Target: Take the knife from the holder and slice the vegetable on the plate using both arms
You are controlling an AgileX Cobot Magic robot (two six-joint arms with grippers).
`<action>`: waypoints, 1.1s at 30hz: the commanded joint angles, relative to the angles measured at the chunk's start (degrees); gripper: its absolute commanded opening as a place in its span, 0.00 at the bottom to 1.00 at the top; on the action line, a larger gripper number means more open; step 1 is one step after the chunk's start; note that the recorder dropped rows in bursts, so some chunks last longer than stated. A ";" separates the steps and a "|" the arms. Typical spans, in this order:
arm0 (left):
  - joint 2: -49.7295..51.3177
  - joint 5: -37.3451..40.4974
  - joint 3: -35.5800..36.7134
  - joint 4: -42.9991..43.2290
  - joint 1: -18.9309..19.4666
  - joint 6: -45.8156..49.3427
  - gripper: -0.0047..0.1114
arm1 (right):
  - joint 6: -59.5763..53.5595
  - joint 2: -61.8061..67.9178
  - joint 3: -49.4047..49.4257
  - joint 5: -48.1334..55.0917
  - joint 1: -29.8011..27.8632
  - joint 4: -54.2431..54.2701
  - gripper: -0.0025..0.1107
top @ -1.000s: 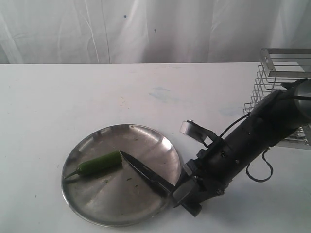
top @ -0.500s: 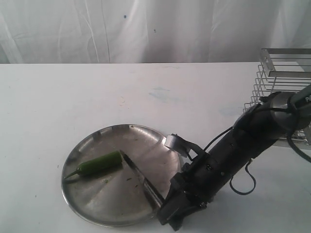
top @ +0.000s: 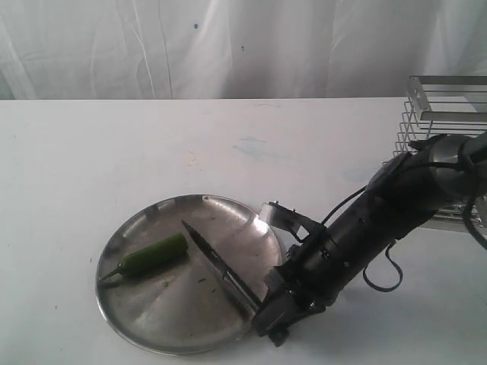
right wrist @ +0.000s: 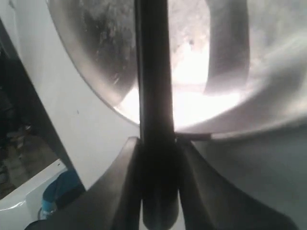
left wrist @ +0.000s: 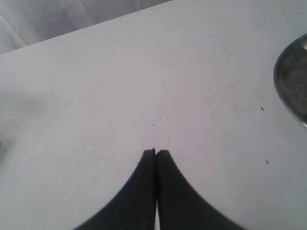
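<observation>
The green vegetable (top: 152, 255) lies on the left half of the steel plate (top: 135, 218). The knife (top: 209, 258) stretches over the plate, its dark tip just beside the vegetable's thick end. My right gripper (top: 262, 308) sits at the plate's near right rim, shut on the knife's black handle. In the right wrist view the handle (right wrist: 153, 96) runs between the two fingers of the right gripper (right wrist: 157, 141), with the plate (right wrist: 96, 57) beyond. My left gripper (left wrist: 156, 152) is shut and empty over bare white table, with the plate's rim (left wrist: 292, 81) off to one side.
The silver wire holder (top: 445, 99) stands at the far right edge of the table, behind the right arm (top: 388, 213). White curtain hangs behind the table. The left arm does not show in the exterior view.
The right gripper's fingers have closed onto the knife handle. The arm slid left toward the plate's rim, and the blade swung so its tip moved slightly farther up beside the vegetable's end.
</observation>
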 commanded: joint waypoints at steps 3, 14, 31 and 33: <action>-0.24 -0.20 0.00 0.30 -0.40 -0.05 0.04 | 6.43 -9.19 0.09 -5.80 -0.10 -5.20 0.02; -0.24 -0.20 0.00 0.30 -0.40 -0.05 0.04 | 13.56 -22.26 0.43 -5.73 0.16 -10.25 0.02; -0.24 -21.23 0.00 -17.26 -0.40 -18.15 0.04 | 25.85 -35.85 3.61 -10.67 9.54 -27.18 0.02; -0.24 -26.01 0.00 -17.26 -0.40 -17.92 0.04 | 25.85 -35.85 3.61 -10.67 9.69 -27.18 0.02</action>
